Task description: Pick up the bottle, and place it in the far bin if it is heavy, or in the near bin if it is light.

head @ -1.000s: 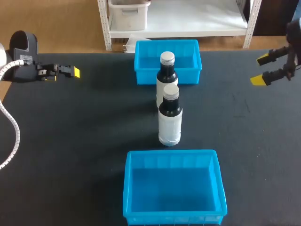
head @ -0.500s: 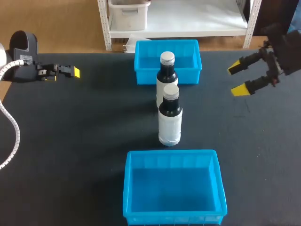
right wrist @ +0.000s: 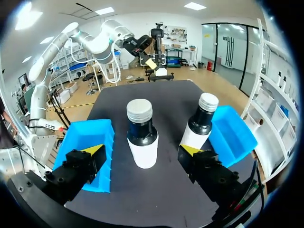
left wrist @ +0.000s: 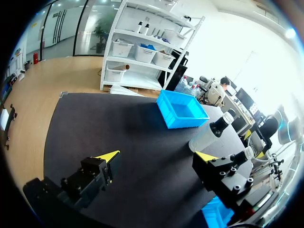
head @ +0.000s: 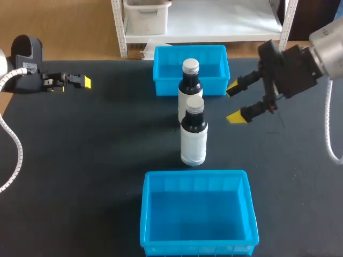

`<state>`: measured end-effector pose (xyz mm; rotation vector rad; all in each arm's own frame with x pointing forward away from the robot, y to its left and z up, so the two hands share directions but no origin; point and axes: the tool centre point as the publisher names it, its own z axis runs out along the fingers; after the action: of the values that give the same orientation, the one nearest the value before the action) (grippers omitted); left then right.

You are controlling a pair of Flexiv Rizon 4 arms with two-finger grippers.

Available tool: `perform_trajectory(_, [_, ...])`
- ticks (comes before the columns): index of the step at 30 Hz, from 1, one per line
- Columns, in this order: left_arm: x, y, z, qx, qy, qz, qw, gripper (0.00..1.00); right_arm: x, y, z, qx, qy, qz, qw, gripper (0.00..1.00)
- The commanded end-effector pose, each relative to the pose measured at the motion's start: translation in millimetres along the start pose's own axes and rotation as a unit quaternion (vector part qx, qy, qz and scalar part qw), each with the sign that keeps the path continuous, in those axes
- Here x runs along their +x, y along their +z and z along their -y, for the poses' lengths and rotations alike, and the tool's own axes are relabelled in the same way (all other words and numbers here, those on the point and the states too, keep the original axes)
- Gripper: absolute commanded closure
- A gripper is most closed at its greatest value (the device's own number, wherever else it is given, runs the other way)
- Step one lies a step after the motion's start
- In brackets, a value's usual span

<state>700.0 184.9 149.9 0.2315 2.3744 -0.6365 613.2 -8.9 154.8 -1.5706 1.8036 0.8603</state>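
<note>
Two dark bottles with white labels and silver caps stand in line at mid-table: the near bottle (head: pixel 193 134) (right wrist: pixel 141 137) (left wrist: pixel 240 156) and the far bottle (head: pixel 190 88) (right wrist: pixel 199 122) (left wrist: pixel 209 135). The far bin (head: pixel 161 72) (right wrist: pixel 235 135) (left wrist: pixel 183 110) is blue, as is the near bin (head: pixel 147 214) (right wrist: pixel 85 137). My right gripper (head: pixel 235 101) (right wrist: pixel 141 151) is open, just right of the bottles, with the near bottle ahead of its fingers and untouched. My left gripper (head: pixel 80 82) (left wrist: pixel 156 156) is open at the far left, holding nothing.
The far bottle stands a short way in front of the far bin's front wall. Dark table mat stretches to both sides of the bottles and bins. My left arm's white cable (head: pixel 13 144) hangs along the table's left edge.
My right arm has swung in from the right edge leftward toward the bottles, its gripper staying open. The left arm and both bottles have not moved.
</note>
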Motion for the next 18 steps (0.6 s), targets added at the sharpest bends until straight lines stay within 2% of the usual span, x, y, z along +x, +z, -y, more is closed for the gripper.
perform_trajectory(1, [0.0,0,0.0,0.000,0.000,0.000,1.000,0.00,-1,15,3,-0.014,-0.007,0.004,1.000,0.00])
perform_trajectory(9, [0.0,0,0.0,0.000,0.000,0.000,1.000,0.00,0,39,-5,-0.044,-0.012,0.007,0.999,0.00])
perform_trajectory(18, [0.0,0,0.0,0.000,0.000,0.000,1.000,0.00,-8,57,-12,-0.049,-0.011,0.011,0.999,0.00])
